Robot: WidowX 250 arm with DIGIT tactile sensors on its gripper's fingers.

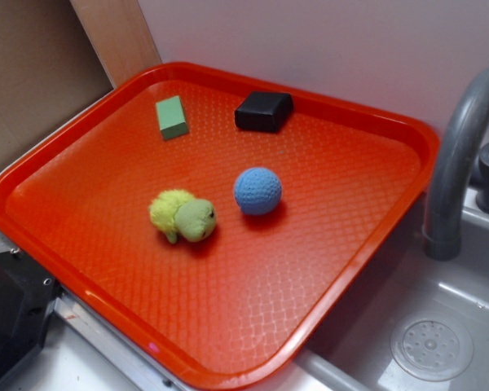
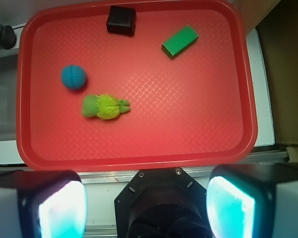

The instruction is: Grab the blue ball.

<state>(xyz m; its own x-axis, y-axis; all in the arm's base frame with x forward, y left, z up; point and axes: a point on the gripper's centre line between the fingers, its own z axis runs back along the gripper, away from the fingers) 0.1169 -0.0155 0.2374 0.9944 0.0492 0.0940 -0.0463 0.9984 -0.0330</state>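
Blue knitted ball (image 1: 257, 191) sits loose near the middle of the red tray (image 1: 367, 122), nothing touching it; yellow-green plush toy (image 1: 183, 216) lies just beside it, a narrow strip of bare tray between the two. Green block (image 1: 172, 117) and black block (image 1: 263, 112) are well apart, toward the tray's back rim; sink (image 1: 440, 326) and grey faucet (image 1: 456, 163) lie off the tray's left side, not in my way.

Wrist view: pincer (image 2: 146, 206) hangs high over the tray's near edge, released, fingers spread wide at the frame's bottom corners, holding nothing; approach not yet begun by my reading.

Plan for the step: bring the pincer across until the ball sits centred between the fingers in the wrist view, then descend straight; set the fingers so neither one drops on the plush side, or else the toy gets pinched in or shoved; the open side away from the toy is the safer line. Ball is round and will likely roll if one finger touches first; so come down low enough to straddle its widest part, close evenly, lift slowly.
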